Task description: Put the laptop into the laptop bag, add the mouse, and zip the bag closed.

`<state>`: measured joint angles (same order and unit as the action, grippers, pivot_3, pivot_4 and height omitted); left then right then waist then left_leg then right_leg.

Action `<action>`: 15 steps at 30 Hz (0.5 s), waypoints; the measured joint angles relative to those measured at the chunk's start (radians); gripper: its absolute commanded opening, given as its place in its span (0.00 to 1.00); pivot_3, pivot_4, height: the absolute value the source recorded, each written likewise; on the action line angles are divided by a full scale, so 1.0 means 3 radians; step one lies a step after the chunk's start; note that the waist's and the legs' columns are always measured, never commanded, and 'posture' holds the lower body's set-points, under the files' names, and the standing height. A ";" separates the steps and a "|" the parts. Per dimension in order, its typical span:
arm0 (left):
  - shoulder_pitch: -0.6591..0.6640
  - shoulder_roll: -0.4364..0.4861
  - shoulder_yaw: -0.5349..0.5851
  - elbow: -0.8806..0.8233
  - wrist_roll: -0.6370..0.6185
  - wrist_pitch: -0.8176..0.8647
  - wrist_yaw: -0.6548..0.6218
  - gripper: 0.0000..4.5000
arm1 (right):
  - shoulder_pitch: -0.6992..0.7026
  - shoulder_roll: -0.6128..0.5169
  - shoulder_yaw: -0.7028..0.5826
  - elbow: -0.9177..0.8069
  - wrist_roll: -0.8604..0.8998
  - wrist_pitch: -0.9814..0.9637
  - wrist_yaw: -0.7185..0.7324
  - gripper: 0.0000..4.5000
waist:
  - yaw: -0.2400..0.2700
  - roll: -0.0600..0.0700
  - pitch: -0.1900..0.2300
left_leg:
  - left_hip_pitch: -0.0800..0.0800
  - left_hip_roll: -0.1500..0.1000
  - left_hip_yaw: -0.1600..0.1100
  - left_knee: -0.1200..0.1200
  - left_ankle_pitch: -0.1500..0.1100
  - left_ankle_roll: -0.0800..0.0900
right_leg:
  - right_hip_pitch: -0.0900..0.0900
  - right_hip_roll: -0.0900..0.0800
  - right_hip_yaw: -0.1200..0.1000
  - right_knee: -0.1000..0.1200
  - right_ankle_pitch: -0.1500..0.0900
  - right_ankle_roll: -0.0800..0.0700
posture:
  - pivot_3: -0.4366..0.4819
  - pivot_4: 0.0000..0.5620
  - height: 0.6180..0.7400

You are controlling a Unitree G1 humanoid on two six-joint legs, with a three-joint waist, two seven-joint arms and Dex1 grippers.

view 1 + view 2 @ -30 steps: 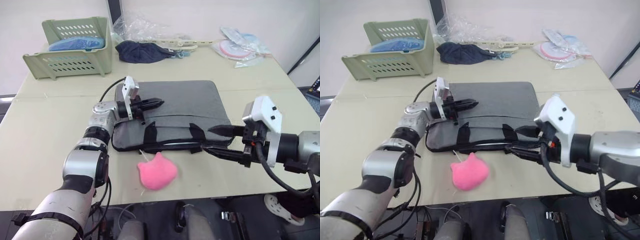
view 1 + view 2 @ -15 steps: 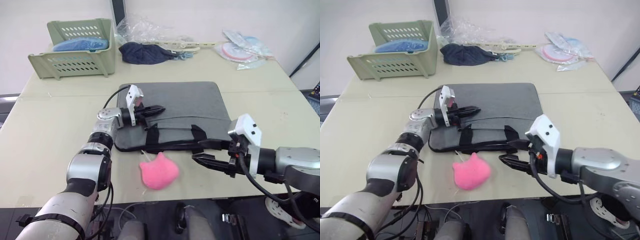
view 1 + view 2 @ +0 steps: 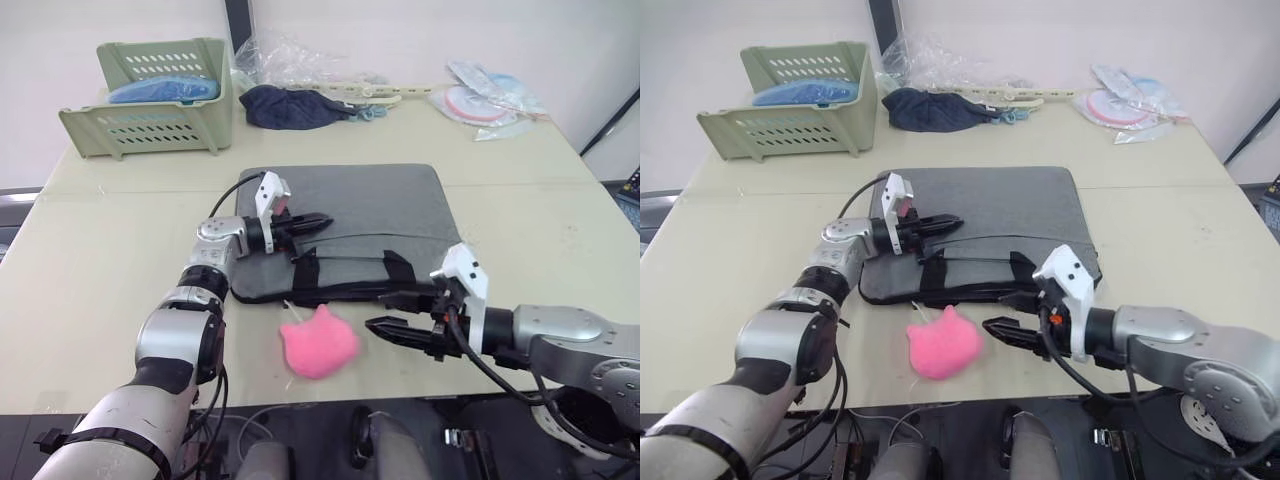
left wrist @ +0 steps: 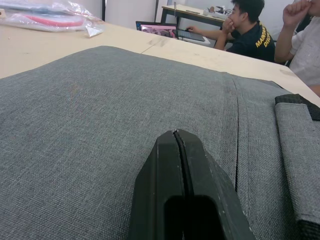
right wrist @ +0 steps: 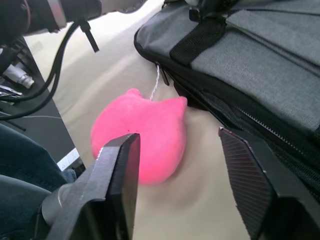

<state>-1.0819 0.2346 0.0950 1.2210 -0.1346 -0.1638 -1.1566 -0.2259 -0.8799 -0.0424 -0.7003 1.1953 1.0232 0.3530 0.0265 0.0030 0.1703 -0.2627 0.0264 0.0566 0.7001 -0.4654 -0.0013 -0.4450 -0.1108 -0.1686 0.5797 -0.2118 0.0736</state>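
The grey laptop bag (image 3: 370, 205) lies flat in the middle of the table, its black handles (image 3: 305, 272) toward the front edge. Its pink fluffy charm (image 3: 318, 342) rests on the table just in front, tied on by a thin white cord. My left gripper (image 3: 322, 219) is shut with nothing in it, and its tips press on the bag's top near the left end. My right gripper (image 3: 378, 311) is open and low over the table at the bag's front zip edge (image 5: 260, 127), just right of the charm. The laptop and the mouse are not in view on the table.
A green basket (image 3: 150, 95) holding something blue stands at the back left. A dark blue cloth bundle (image 3: 290, 105) and plastic bags (image 3: 480, 100) lie along the back. People (image 4: 250, 25) sit at a desk beyond the table.
My right gripper has slid left along the bag's front edge toward the pink charm, staying open. The left gripper stays shut on the bag's top.
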 measured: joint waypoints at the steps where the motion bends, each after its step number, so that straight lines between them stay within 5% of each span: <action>1: 0.0000 0.0000 0.0000 0.0000 0.0000 0.0000 0.0000 0.00 | 0.0000 0.0010 0.0005 0.0003 -0.0012 0.0000 0.0005 0.99 | 0.0000 0.0000 0.0000 | 0.0000 0.0000 0.0000 0.0000 0.0000 0.0000 | 0.0000 0.0000 0.0000 0.0000 0.0000 0.0000 | 0.48 0.27 1.00; 15: 0.0001 -0.0013 0.0001 -0.0008 0.0012 0.0005 -0.0001 0.00 | -0.0226 0.0671 0.0396 0.0588 -0.0152 0.0091 0.0019 0.99 | -0.0005 0.0005 -0.0009 | -0.0002 -0.0003 -0.0005 0.0002 0.0001 0.0002 | 0.0002 -0.0003 -0.0007 0.0000 0.0000 0.0000 | 0.48 0.27 1.00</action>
<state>-1.0816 0.2309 0.0954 1.2186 -0.1310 -0.1622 -1.1567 -0.2937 -0.6786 0.0765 -0.5237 1.1497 1.0506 0.3588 0.0250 0.0045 0.1676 -0.2631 0.0256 0.0550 0.7009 -0.4651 -0.0006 -0.4443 -0.1118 -0.1707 0.5796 -0.2117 0.0737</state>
